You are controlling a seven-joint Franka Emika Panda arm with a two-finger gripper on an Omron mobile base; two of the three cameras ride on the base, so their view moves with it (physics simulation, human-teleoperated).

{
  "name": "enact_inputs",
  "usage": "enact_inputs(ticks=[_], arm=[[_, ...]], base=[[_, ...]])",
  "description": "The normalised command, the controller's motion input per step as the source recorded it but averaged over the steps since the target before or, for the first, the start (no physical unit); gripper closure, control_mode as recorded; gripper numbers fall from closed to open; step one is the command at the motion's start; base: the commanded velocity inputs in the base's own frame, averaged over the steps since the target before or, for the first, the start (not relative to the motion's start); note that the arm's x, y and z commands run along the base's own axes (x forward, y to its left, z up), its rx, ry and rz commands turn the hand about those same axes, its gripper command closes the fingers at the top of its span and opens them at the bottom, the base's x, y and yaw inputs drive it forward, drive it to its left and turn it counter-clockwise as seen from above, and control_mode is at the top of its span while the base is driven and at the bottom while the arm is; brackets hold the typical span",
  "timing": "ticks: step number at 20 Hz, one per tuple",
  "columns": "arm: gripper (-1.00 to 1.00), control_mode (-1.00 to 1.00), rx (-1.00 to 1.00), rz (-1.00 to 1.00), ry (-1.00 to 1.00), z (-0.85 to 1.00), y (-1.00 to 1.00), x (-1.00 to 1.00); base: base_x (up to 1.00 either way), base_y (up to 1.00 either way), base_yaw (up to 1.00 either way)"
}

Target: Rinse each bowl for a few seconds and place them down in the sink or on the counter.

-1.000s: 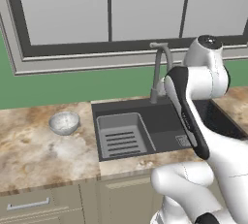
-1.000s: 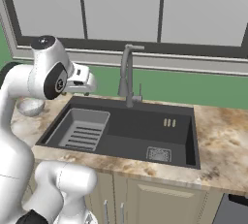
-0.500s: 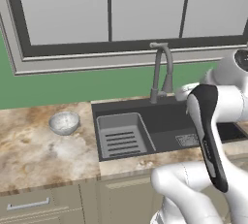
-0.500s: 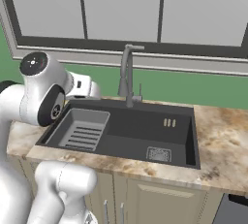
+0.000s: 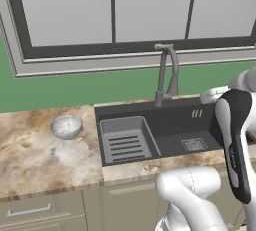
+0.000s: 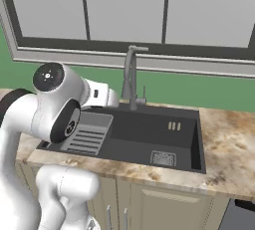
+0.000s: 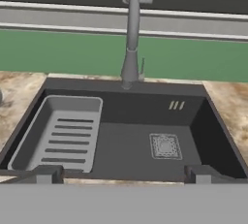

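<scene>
A speckled grey-white bowl (image 5: 66, 126) stands upright on the counter (image 5: 30, 160), a little left of the sink (image 5: 175, 120). In the hand view my gripper (image 7: 122, 174) is open, its two fingertips (image 7: 46, 174) set wide apart with nothing between them. It sits at the near rim of the sink (image 7: 126, 106) and looks across the basin at the faucet (image 7: 131, 39). My arm's white elbow (image 6: 55, 104) stands over the sink's left front corner in the right base view, hiding the bowl.
A grey slotted insert tray (image 5: 125, 142) fills the left part of the dark basin, with a square drain (image 7: 164, 146) to its right. The gooseneck faucet (image 5: 167, 70) rises behind the basin, under a window. Marbled counter (image 6: 234, 144) continues right of the sink.
My arm has swung back toward the base and lower, off the middle of the sink. The gripper has stayed open. The bowl has not moved.
</scene>
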Motion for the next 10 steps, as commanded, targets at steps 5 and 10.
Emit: enact_inputs(ticks=[5, 10], arm=[[-1.0, -1.0, 0.0, 0.0, -0.05, 0.0, -0.36, 0.0], [-1.0, -1.0, 0.05, 0.07, -0.07, -0.09, -0.28, 0.14]], base=[[0.0, 0.0, 0.0], [0.0, 0.0, 0.0]])
